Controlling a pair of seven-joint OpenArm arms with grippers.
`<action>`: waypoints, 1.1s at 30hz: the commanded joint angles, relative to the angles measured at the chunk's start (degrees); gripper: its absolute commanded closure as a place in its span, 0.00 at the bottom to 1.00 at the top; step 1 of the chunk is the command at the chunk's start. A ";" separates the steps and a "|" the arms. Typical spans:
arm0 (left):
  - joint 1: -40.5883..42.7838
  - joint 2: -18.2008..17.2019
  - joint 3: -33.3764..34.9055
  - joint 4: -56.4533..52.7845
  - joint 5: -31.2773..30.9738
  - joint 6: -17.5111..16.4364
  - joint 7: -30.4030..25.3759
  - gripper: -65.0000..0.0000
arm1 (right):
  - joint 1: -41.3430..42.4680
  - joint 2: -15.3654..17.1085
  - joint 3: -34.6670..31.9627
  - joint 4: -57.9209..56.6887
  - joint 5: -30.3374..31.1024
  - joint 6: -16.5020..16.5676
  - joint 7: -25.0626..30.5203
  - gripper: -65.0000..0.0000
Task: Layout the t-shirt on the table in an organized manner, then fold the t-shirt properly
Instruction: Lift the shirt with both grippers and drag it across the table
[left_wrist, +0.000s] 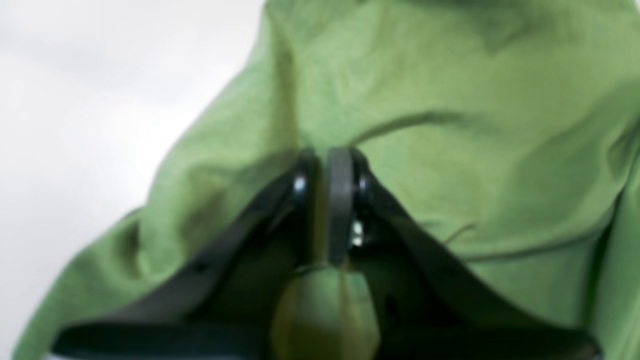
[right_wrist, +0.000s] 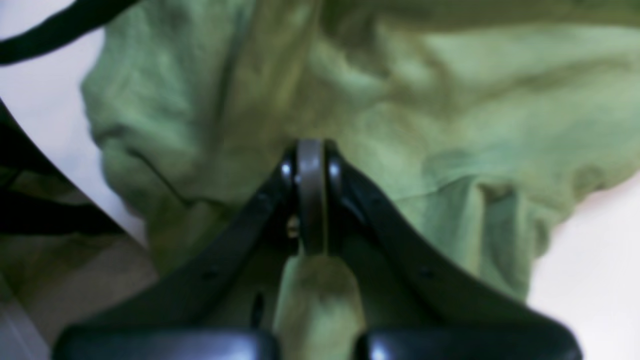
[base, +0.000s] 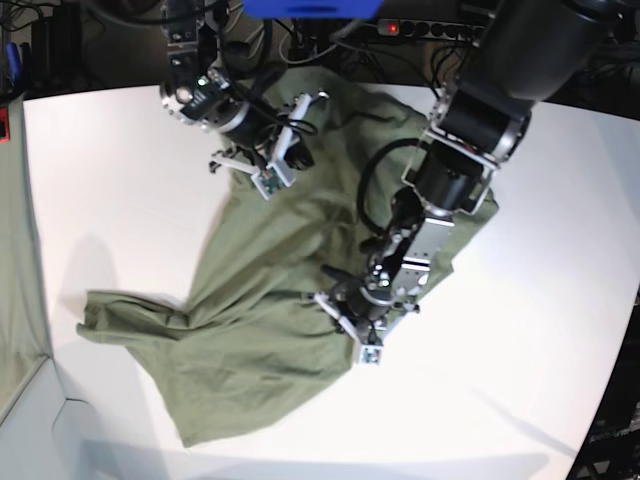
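Fabric bunches between the clenched left gripper (left_wrist: 325, 200), nearest; farther back, the right gripper (right_wrist: 311, 195) pinches another fold. Matte, creased olive t-shirt (base: 270, 300) sprawls crumpled across the smooth white table (base: 110, 190).

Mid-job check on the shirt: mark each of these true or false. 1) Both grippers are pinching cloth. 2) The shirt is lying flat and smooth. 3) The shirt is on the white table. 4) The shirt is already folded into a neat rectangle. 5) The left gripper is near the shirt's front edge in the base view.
1) True: the left gripper and the right gripper are each shut on the t-shirt.
2) False: it is rumpled and bunched.
3) True: it lies on the table.
4) False: it is spread out unevenly, unfolded.
5) True: the left gripper sits at the near right edge of the cloth.
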 joint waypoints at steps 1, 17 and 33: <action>-1.85 -1.59 0.44 0.12 0.06 0.54 -1.01 0.92 | 0.11 1.25 -0.03 -0.14 0.64 0.05 1.11 1.00; 23.38 -17.06 0.27 21.40 -0.73 0.80 -0.31 0.92 | 14.44 12.24 17.55 -17.64 0.73 -0.04 1.11 1.00; 43.34 -20.66 -3.51 71.51 -12.52 0.98 12.97 0.92 | 34.75 20.94 28.10 -22.65 0.64 -0.04 0.67 1.00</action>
